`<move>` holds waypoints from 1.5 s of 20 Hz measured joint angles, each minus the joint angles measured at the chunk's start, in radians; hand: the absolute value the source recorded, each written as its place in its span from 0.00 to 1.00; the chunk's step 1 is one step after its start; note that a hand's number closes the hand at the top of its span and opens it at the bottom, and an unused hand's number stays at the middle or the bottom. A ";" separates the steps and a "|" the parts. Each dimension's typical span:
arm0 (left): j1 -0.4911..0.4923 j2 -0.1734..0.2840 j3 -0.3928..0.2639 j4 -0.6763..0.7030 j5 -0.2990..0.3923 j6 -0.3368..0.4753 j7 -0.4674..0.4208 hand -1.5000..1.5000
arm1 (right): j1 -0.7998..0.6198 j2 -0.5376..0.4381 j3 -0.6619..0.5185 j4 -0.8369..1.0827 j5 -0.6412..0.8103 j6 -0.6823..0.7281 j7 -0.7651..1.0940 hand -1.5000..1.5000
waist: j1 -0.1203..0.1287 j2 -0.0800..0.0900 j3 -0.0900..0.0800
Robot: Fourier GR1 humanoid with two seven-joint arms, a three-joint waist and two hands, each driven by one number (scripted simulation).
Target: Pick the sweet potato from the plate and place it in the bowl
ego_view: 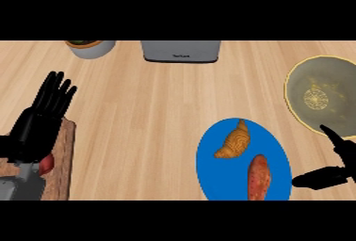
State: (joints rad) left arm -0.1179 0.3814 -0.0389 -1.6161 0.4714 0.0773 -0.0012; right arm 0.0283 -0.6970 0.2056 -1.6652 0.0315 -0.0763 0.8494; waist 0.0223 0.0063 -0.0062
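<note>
A reddish-orange sweet potato [258,178] lies on the lower right part of a blue plate [215,179], next to a golden croissant [234,140]. The olive bowl [323,94] with a yellow rim and a pale pattern inside sits at the right edge, just beyond the plate. My right hand [332,169] shows at the lower right, open, thumb and fingers spread, a little to the right of the sweet potato and apart from it. At the left, my left hand [40,117] rests open with fingers up.
A wooden cutting board [62,160] with a red item [46,164] lies under my left forearm. A grey toaster [181,51] stands at the back centre, and a grey pot [90,48] at the back left.
</note>
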 measured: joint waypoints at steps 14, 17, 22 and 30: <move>-0.017 -0.016 0.026 0.033 -0.011 -0.021 0.001 0.50 | -0.247 -0.050 0.063 -0.068 -0.352 0.229 0.311 0.00 | -0.014 -0.006 0.004; 0.001 -0.021 0.027 0.017 -0.019 -0.023 0.005 0.50 | -0.260 -0.037 0.082 -0.068 -0.359 0.214 0.324 0.00 | -0.014 -0.007 0.005; 0.017 -0.038 0.035 0.023 -0.034 -0.025 -0.013 0.50 | -0.228 -0.026 0.124 -0.122 -0.341 0.176 0.336 0.00 | -0.021 -0.008 0.005; 0.005 -0.049 0.049 0.026 -0.044 -0.034 0.000 0.50 | -0.155 0.019 0.215 -0.180 -0.135 0.103 0.309 0.00 | -0.025 -0.008 0.005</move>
State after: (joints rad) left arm -0.1133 0.3320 0.0100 -1.5897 0.4279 0.0428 -0.0016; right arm -0.1268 -0.6778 0.4203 -1.8451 -0.1032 0.0265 1.1586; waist -0.0023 -0.0018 -0.0008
